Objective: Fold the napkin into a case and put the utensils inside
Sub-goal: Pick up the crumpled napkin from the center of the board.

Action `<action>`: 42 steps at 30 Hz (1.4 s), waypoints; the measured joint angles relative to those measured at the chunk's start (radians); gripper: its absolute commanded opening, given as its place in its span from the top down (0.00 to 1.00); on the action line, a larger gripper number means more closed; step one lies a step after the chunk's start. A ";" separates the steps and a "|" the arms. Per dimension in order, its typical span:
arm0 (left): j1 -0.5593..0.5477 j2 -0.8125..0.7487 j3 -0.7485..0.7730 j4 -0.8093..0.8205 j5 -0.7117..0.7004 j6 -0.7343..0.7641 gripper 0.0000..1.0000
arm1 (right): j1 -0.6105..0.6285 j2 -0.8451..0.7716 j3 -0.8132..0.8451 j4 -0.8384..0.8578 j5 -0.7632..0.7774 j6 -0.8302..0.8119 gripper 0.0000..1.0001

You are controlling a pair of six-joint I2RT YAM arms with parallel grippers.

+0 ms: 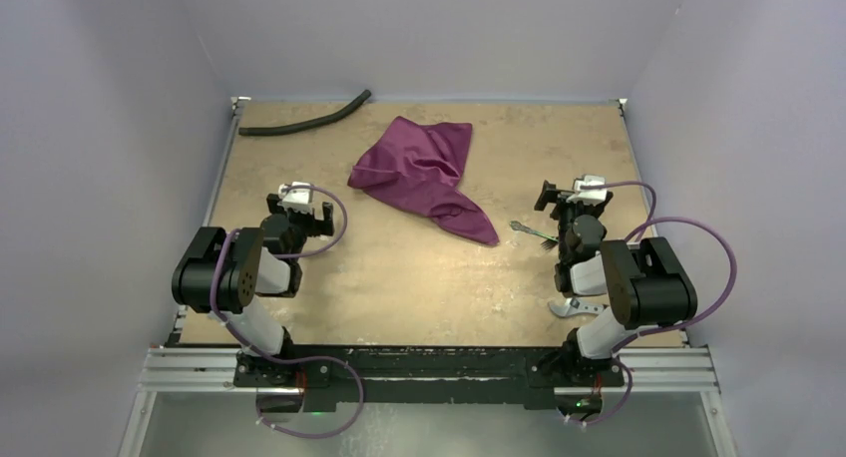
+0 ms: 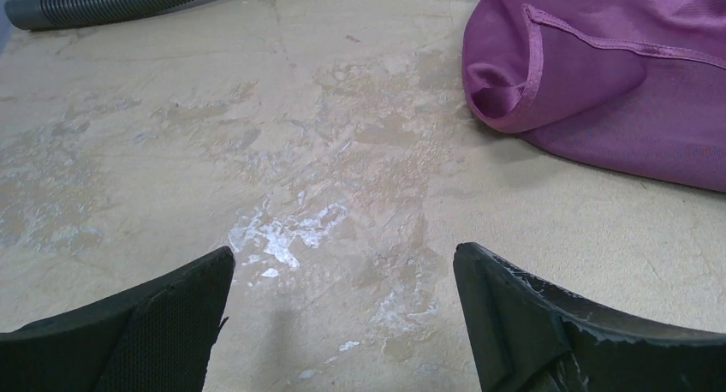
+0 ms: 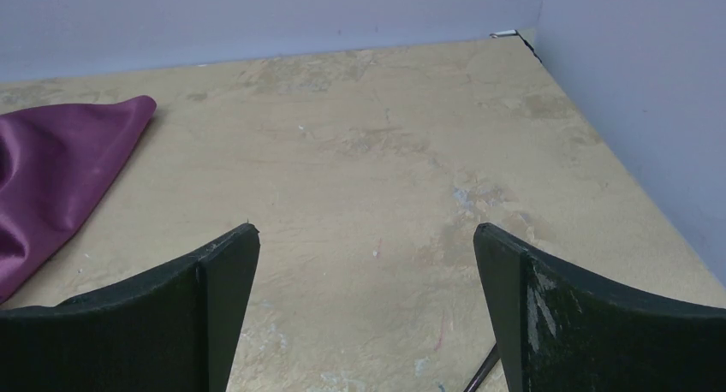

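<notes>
The plum-purple napkin (image 1: 424,173) lies crumpled on the tan table, in the far middle; no folded case shows. Its hemmed corner (image 2: 616,75) is up and to the right in the left wrist view, and one tip (image 3: 51,169) is at the left in the right wrist view. The silvery spoon's handle and the dark fork's tines lie just left of the right arm. A thin dark rod (image 3: 481,371), maybe the fork's handle, pokes in beside my right finger. My left gripper (image 1: 299,200) (image 2: 344,251) is open over bare table. My right gripper (image 1: 574,193) (image 3: 366,229) is open too, holding nothing.
A black ribbed hose (image 1: 304,121) (image 2: 120,2) lies along the far left edge. A silver-jawed tool (image 1: 571,307) pokes out from under the right arm. Lavender walls (image 3: 633,109) close in the table on the back and both sides.
</notes>
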 measured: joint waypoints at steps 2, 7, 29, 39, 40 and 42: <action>0.000 0.000 0.000 0.000 0.000 0.000 0.01 | 0.000 0.000 0.000 0.000 0.000 0.000 0.01; 0.000 0.000 0.000 -0.001 0.000 0.000 0.01 | 0.000 0.000 0.000 0.000 -0.001 0.000 0.01; -0.055 -0.014 0.933 -1.372 0.303 0.081 0.01 | 0.136 -0.309 0.479 -1.140 -0.196 0.483 0.03; -0.100 0.239 1.078 -1.557 0.342 0.132 0.03 | 0.219 -0.308 0.354 -1.295 -0.235 0.516 0.12; -0.100 0.240 1.081 -1.559 0.343 0.132 0.05 | 0.224 -0.303 0.354 -1.297 -0.235 0.520 0.14; -0.101 0.240 1.096 -1.559 0.348 0.133 0.11 | 0.236 -0.289 0.354 -1.298 -0.236 0.531 0.16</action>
